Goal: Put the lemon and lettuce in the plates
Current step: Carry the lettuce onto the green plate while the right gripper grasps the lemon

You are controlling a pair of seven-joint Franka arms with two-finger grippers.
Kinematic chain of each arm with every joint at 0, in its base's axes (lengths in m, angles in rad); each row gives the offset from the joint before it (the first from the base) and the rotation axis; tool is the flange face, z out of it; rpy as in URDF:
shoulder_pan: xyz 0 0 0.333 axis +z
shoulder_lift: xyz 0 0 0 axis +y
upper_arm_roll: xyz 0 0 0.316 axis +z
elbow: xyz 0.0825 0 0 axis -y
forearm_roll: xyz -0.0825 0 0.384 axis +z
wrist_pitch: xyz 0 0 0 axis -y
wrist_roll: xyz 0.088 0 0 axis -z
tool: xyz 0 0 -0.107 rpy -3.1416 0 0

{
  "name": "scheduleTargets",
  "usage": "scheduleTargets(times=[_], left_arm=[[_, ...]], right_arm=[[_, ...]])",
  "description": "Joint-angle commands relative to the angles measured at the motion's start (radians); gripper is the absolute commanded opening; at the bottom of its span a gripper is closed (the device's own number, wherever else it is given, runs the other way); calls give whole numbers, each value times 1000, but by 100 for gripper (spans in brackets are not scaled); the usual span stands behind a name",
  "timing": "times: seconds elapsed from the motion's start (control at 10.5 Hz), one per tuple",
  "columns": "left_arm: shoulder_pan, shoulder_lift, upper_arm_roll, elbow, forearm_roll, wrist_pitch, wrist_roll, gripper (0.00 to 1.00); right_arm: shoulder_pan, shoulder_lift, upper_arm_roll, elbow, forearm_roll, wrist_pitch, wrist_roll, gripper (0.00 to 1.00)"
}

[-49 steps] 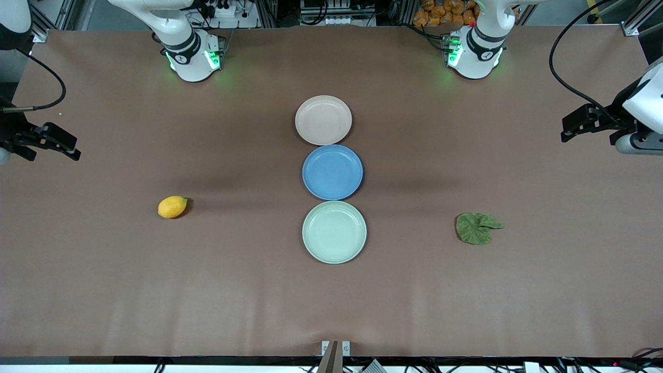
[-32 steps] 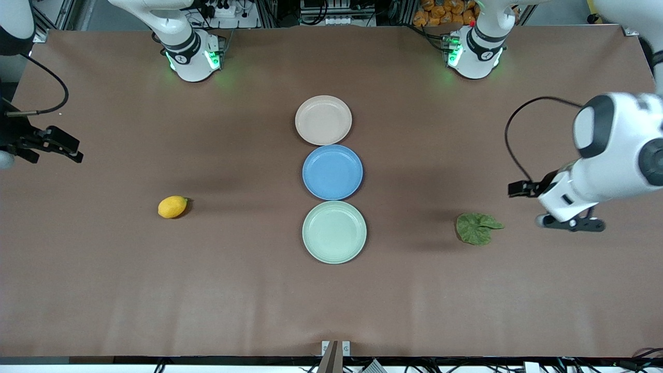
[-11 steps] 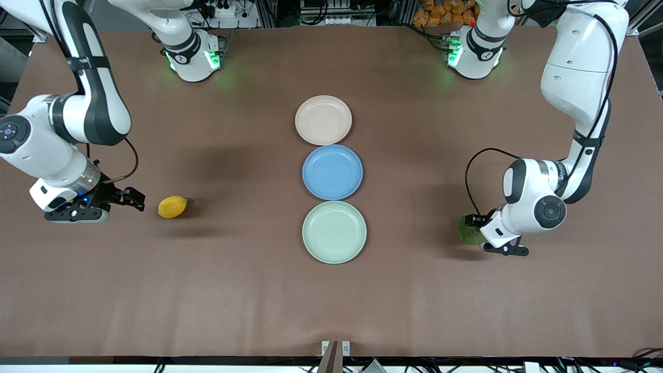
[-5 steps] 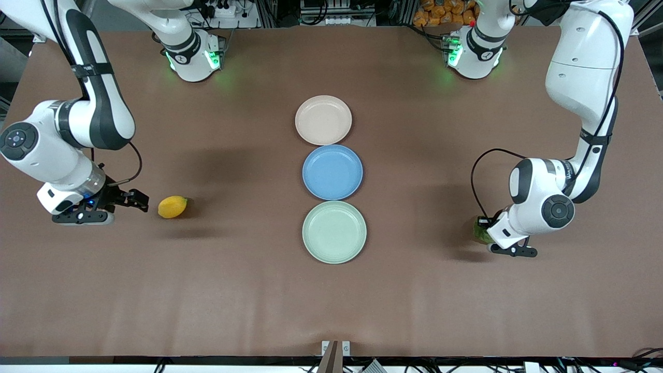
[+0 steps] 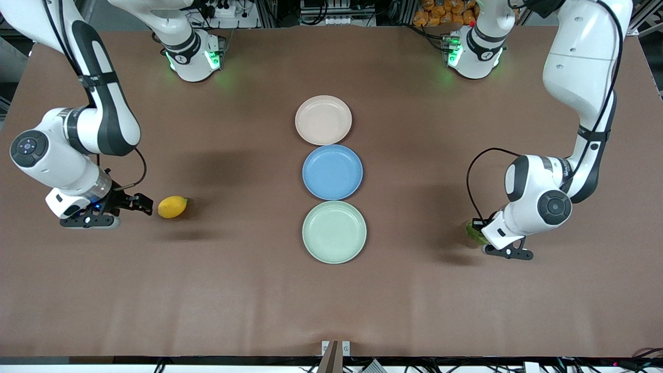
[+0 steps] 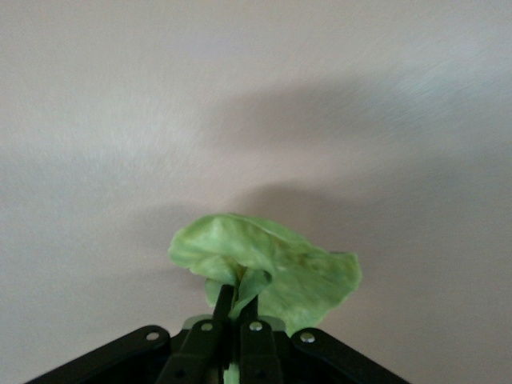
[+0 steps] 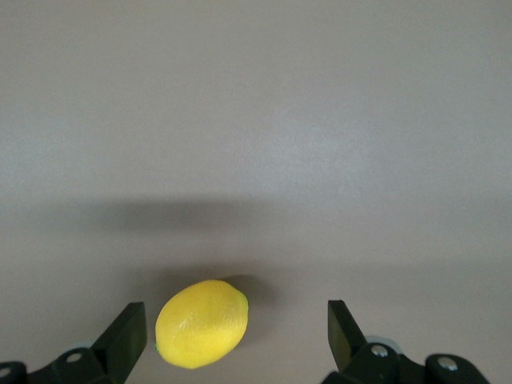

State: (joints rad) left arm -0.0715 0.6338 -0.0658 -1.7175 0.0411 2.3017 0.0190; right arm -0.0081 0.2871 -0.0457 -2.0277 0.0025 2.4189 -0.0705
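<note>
Left wrist view: left gripper [image 6: 236,308] clamped on lettuce [image 6: 268,268]; right wrist view: right gripper [image 7: 232,336] spread wide, lemon [image 7: 202,322] between fingers, 12 o'clock.

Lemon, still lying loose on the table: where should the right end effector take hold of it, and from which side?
Probably across the lemon's plump middle, on its short axis, where the oval is narrow enough for the fingers. It lies on its side beside the open right end effector, toward the right arm's end of the table, so coming straight down from above seems best; the tapered tips would likely slip.
</note>
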Motion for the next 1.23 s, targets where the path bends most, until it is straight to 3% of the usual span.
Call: scheduleTargets(times=[0.0,0.19,0.47,0.66,1.14], left_arm=[[-60,-66,-18,-16,-4,-2,-86,0],[-124,-89,-43,-4,-4,-2,-250,0],[-252,-77,-46,87,0,4,-468,0],[-309,-30,-46,146,-3,40,-562,0],[-451,107,-42,156,-3,445,-943,0]], right_arm=[[11,46,1,1,52,69,8,100],[13,67,1,-17,178,107,17,100],[28,70,-2,-66,374,129,43,100],[30,70,-2,-121,381,131,124,100],[40,92,-8,-160,370,131,196,100]])
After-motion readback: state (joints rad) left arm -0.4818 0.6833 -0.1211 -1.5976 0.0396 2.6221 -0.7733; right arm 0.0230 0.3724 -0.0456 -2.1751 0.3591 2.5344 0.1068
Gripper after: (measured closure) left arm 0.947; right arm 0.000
